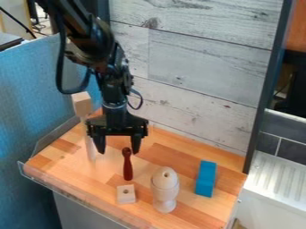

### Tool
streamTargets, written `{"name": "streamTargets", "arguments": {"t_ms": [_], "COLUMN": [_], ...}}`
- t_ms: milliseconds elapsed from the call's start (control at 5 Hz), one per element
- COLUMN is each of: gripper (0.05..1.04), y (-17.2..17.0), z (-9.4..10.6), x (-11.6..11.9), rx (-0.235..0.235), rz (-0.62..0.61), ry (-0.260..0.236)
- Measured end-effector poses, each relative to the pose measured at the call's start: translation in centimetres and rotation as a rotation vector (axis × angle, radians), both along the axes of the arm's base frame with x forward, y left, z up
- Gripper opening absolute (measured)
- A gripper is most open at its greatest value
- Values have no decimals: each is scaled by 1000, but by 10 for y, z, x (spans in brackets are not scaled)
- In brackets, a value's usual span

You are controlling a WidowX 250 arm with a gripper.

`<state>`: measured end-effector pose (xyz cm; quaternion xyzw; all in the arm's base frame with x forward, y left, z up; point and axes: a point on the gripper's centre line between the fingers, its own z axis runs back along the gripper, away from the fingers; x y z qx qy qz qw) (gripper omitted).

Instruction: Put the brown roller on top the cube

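We see the brown roller (127,167) on the work surface a little left of its middle, on the far side of the cube (126,194) and apart from it. It is a slim, dark reddish piece with a small knob at its far end and a thicker body at its near end; we cannot tell whether it stands or lies. The cube, a small pale wooden block with a round hole in the face we see, sits nearer to us, and nothing rests on it.

The black gripper (118,150) hangs down over the surface, its fingers spread wide with a gap between them. In our view the roller's knob shows between the fingertips, with space to either side, and we see nothing pinched there.

Just right of the cube we find a pale wooden egg shape (165,177) sitting upright in a wooden cup (164,203). Farther right lies a long blue block (206,179). To the left of the gripper stands a tall piece with a wooden block head (82,104) on a pale shaft (90,145).

All of this is on a wooden tabletop (65,172) of mixed light and reddish strips. Behind it we see a whitish plank wall (197,58), with blue fabric (30,94) at the left and a white ribbed surface (275,179) at the right.
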<state>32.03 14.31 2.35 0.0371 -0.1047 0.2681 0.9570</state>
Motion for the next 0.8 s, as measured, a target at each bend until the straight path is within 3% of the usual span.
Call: {"name": "streamTargets", "arguments": {"t_ms": [400, 800], "gripper": [972, 384], "y": [-7, -10], "z": [-14, -17], "x": [14, 20], "rx": [-39, -66], "rz": [14, -3], "ry": [17, -3]}}
